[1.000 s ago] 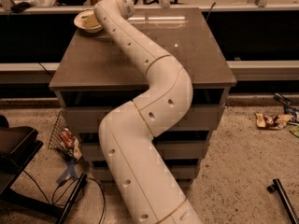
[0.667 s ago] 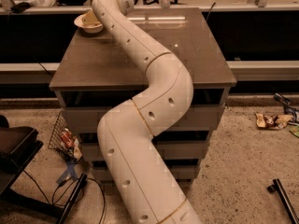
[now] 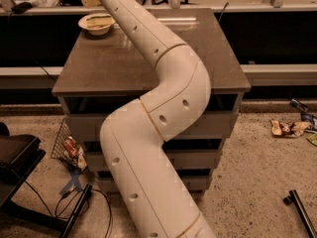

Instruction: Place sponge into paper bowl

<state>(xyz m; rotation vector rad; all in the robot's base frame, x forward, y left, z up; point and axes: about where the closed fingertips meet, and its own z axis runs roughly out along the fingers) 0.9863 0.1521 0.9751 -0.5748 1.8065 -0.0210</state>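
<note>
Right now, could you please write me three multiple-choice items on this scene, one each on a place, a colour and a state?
1. Where on the table does the paper bowl stand, as seen here?
A far left corner
B near right corner
C centre

2. What colour is the arm?
A black
B white
C blue

3. How is the bowl?
A overturned
B upright, with what looks like the sponge in it
C crushed flat

Key:
1 A, it sits by the far left edge.
2 B, its shells are white.
3 B, its rim faces up around a pale, green-edged piece.

The gripper lies at the top edge, so its jaws are only partly seen.
</note>
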